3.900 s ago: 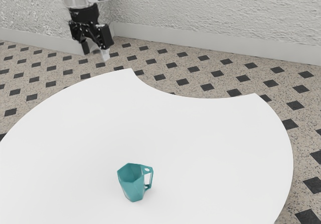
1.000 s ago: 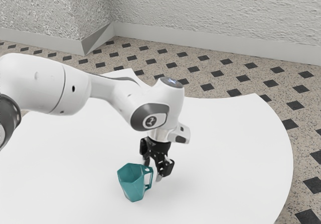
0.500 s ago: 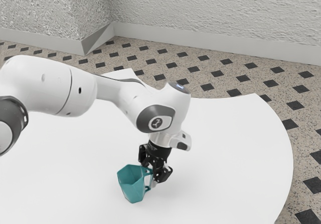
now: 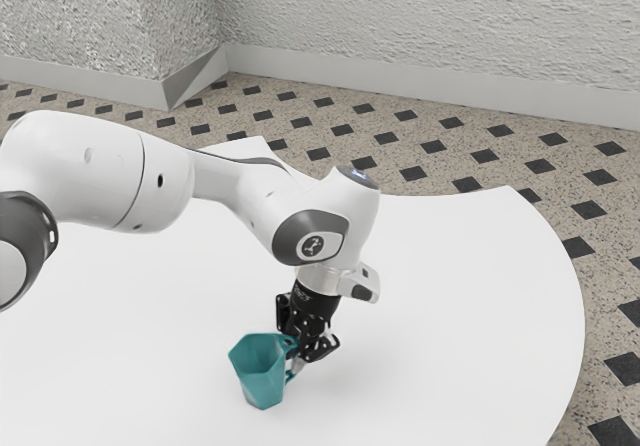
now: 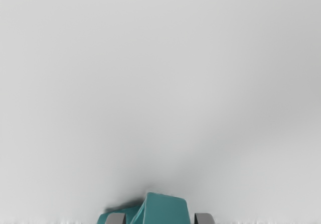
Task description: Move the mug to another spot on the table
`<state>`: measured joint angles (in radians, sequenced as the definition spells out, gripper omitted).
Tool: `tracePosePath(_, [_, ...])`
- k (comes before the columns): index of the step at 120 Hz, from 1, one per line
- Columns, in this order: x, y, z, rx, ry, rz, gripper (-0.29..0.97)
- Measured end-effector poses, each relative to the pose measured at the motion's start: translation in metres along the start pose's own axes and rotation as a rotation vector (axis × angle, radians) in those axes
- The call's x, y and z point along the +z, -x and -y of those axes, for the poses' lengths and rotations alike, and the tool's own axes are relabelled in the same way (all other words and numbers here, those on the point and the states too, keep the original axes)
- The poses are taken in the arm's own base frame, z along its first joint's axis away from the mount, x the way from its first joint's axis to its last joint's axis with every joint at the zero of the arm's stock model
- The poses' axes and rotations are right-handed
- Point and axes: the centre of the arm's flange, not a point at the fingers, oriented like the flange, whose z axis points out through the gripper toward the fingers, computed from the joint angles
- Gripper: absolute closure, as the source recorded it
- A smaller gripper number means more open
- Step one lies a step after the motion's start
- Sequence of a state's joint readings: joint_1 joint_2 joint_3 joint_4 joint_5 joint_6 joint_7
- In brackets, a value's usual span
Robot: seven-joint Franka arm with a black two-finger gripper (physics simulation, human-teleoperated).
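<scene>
A teal faceted mug stands near the front edge of the round white table, leaning slightly. My black gripper reaches down at the mug's side toward the exterior view's right, where the handle is, and its fingers are shut on that handle. The white arm stretches in from the exterior view's left, low over the table. In the wrist view the teal mug sits right under the hand, between two grey fingertips, with bare white tabletop beyond it.
The table has a curved notch cut out at the back. A tiled floor and grey walls surround it. White tabletop spreads toward the exterior view's right of the mug.
My arm came down from the back to the mug. In the last second the fingers sank onto the handle and closed, and the mug shifted a little toward the exterior view's left and tilted.
</scene>
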<state>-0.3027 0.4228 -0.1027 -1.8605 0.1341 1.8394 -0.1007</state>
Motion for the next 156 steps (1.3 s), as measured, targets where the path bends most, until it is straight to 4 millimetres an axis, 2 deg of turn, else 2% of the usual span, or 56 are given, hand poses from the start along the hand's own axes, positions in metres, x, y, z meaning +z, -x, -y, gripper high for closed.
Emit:
tracePosePath(29, [0.005, 0.002, 0.001, -0.004, -0.003, 0.06, 0.61])
tracePosePath(59, [0.008, -0.013, 0.005, -0.033, -0.007, 0.198, 0.63])
tracePosePath(88, [0.009, -0.018, -0.008, -0.047, -0.034, 0.346, 0.67])
tracePosePath(121, [0.002, -0.042, 0.024, -0.077, -0.13, 0.404, 0.68])
tracePosePath(145, [-0.001, -0.064, 0.058, -0.074, -0.206, 0.34, 0.68])
tracePosePath(156, [-0.008, -0.071, 0.073, -0.054, -0.227, 0.3, 0.68])
